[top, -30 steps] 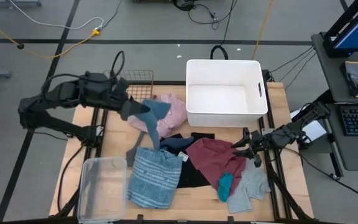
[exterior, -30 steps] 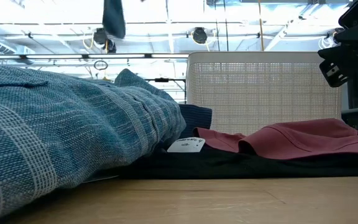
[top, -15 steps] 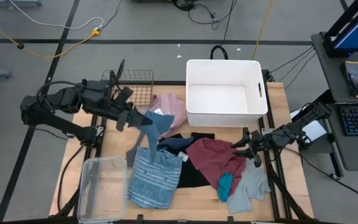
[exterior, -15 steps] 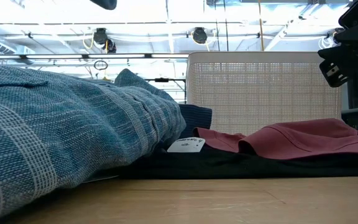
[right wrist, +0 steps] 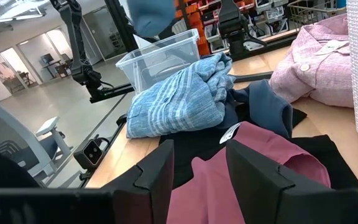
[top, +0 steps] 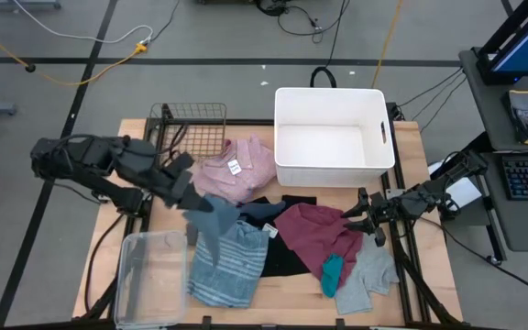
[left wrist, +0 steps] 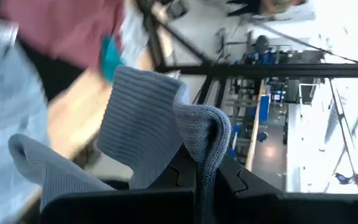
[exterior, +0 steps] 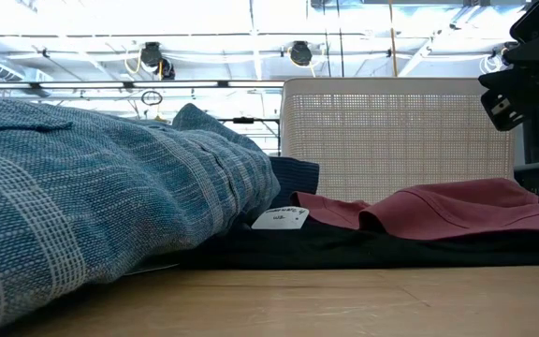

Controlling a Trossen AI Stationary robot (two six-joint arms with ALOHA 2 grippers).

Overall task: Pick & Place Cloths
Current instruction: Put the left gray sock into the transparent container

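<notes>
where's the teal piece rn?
High view: small teal piece lies near the table's front right, on the maroon cloth's lower edge, beside the grey garment.

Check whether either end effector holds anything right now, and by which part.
The left end effector is shut on a grey-blue knit cloth, pinching a bunched fold so the rest hangs. The right end effector is open and empty.

Left gripper (top: 191,194) hangs clamped shut mid-table; right gripper (top: 357,219) rests parted at the right edge.
</notes>
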